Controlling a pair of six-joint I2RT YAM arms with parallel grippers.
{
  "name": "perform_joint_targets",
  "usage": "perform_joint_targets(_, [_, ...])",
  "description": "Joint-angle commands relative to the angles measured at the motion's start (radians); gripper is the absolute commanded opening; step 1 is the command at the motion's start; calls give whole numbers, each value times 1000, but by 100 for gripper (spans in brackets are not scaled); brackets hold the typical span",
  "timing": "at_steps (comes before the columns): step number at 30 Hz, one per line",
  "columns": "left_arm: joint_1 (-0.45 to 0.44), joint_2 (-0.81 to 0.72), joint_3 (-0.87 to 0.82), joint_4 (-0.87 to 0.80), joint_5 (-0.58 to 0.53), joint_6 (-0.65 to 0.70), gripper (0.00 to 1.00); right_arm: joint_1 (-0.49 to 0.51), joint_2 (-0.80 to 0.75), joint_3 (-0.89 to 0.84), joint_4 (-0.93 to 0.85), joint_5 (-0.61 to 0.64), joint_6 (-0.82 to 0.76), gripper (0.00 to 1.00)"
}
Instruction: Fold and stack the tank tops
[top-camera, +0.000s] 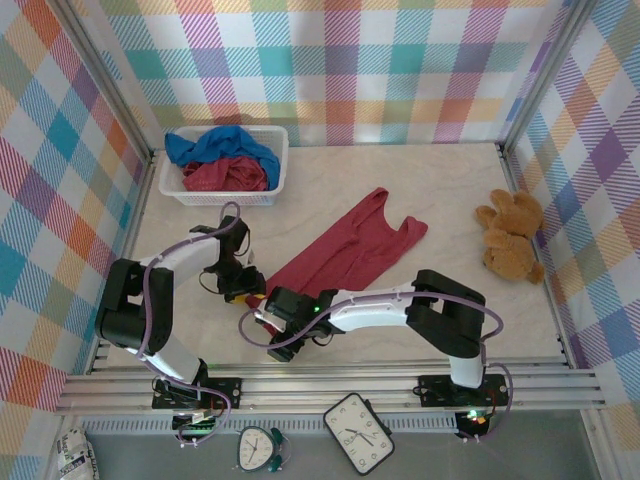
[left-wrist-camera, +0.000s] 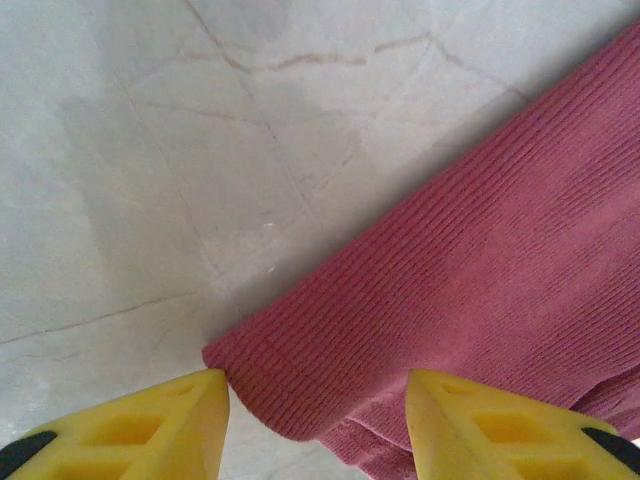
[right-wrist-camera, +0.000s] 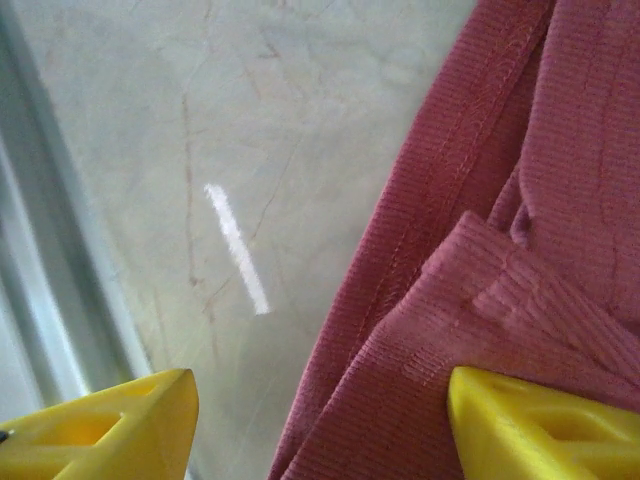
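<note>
One dark red tank top (top-camera: 350, 250) lay spread flat on the pale table (top-camera: 450, 170), running on a slant from its hem at the near left to its straps farther back and to the right. Both grippers were down at the hem end.

The left gripper (left-wrist-camera: 318, 398) stood released, its yellow fingers (left-wrist-camera: 180, 420) well apart. A rolled corner of the hem lay on the table between them, and nothing was pinched. The right gripper (right-wrist-camera: 320, 400) was likewise unclenched just beside it, nearer the table's front edge. One of its fingers sat over bare table by the metal rail (right-wrist-camera: 40, 300), the other over rumpled, doubled-over red cloth with a stitched seam. Whether that finger touched the cloth could not be told.

At the back left a white mesh basket (top-camera: 225, 197) held the blue tank top (top-camera: 215, 148) — heaped over the second dark red tank top (top-camera: 225, 177). A brown teddy bear (top-camera: 512, 235) lay near the right wall, well apart from the spread top.
</note>
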Motion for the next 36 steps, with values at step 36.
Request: perform_joint_targets(36, [-33, 103, 102, -91, -146, -4, 44, 33, 61, 44, -146, 95, -72, 36])
